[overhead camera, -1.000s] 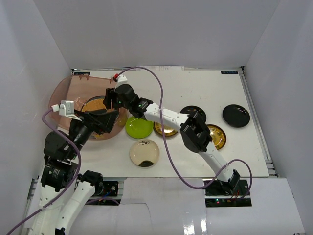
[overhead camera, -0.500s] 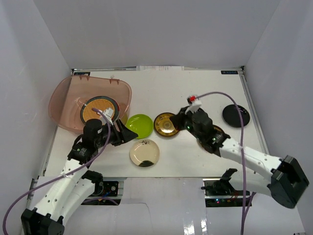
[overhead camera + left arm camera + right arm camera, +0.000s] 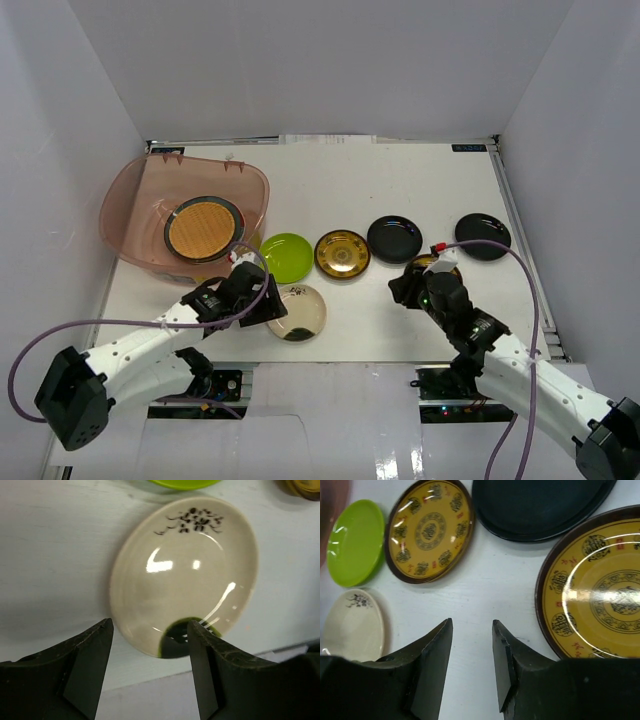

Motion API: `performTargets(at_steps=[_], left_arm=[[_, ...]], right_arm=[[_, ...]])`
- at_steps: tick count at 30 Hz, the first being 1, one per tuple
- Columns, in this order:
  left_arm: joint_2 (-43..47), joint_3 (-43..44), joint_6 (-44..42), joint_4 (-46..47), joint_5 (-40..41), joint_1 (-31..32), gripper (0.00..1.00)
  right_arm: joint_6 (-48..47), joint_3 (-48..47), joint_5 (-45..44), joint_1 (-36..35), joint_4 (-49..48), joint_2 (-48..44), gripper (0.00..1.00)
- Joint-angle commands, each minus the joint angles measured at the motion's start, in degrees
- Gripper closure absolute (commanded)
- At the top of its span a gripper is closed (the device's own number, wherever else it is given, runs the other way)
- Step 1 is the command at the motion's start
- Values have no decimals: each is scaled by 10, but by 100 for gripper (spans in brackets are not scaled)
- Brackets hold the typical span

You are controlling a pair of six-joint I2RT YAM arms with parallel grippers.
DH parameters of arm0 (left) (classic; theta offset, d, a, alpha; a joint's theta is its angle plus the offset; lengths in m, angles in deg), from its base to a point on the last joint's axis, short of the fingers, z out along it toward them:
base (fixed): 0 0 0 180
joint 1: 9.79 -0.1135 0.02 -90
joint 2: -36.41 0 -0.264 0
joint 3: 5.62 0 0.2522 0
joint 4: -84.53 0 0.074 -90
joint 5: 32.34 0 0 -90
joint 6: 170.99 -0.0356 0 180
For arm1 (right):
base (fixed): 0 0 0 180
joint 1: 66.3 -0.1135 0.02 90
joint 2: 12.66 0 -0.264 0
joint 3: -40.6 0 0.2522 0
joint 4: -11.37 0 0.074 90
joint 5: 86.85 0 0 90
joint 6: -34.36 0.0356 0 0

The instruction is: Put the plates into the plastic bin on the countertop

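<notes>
The plastic bin stands at the back left with a woven tan plate in it. On the countertop lie a lime green plate, a gold patterned plate, two black plates, a cream plate and a second gold plate, partly hidden by my right arm. My left gripper is open at the cream plate's left rim, holding nothing. My right gripper is open and empty over bare countertop, just left of the second gold plate.
White walls close in the back and both sides. The near table edge runs just below the cream plate. In the right wrist view the first gold plate, a black plate and the lime plate lie ahead of the fingers.
My right arm has drawn back from over the bin to the near right, by the second gold plate. My left gripper has moved from beside the bin down to the cream plate.
</notes>
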Motion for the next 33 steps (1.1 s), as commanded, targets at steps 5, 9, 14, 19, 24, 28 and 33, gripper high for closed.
performTargets(at_steps=[5,9,14,19,24,28,33], left_arm=[[-46,-10,59,-13,170,34,30],[-71,-27,54,36,151,34,31],[-96,-36,52,58,149,34,41],[-82,-39,45,52,160,34,73],[-47,-37,46,20,158,34,100],[-8,-16,26,-8,133,34,100],[85,75,-21,-79,97,34,100]], right_arm=[[-36,-57,34,32,-52,119,54],[-19,-69,67,32,-150,200,52],[18,-86,84,40,-225,312,46],[62,-101,109,61,-294,400,42],[107,-118,123,76,-339,458,43],[141,-121,135,83,-371,499,47],[185,-115,148,86,-429,556,62]])
